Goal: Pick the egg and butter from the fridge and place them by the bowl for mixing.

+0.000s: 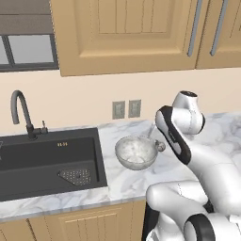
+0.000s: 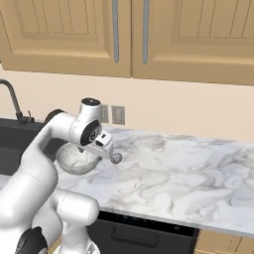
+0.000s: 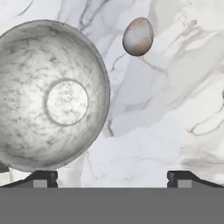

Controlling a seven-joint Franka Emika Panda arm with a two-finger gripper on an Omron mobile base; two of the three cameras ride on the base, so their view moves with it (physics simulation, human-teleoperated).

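Marble counter (image 3: 166,109), egg (image 3: 138,36) beside bowl (image 3: 48,94), no readable writing

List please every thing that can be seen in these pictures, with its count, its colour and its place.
bowl: one, pale grey-white, mottled inside, on the marble counter right of the sink.
egg: one, greyish-pink, on the counter beside the bowl, apart from it.
counter: one, white marble with grey veins, along the wall.
sink: one, black basin, set in the counter at the left.
tap: one, dark, behind the sink.
wall sockets: two, grey, on the beige wall above the counter.
upper cabinets: light wood, above the counter.
window: one, dark-framed, upper left.
claw: one, dark tips, open, above the counter, holding nothing.
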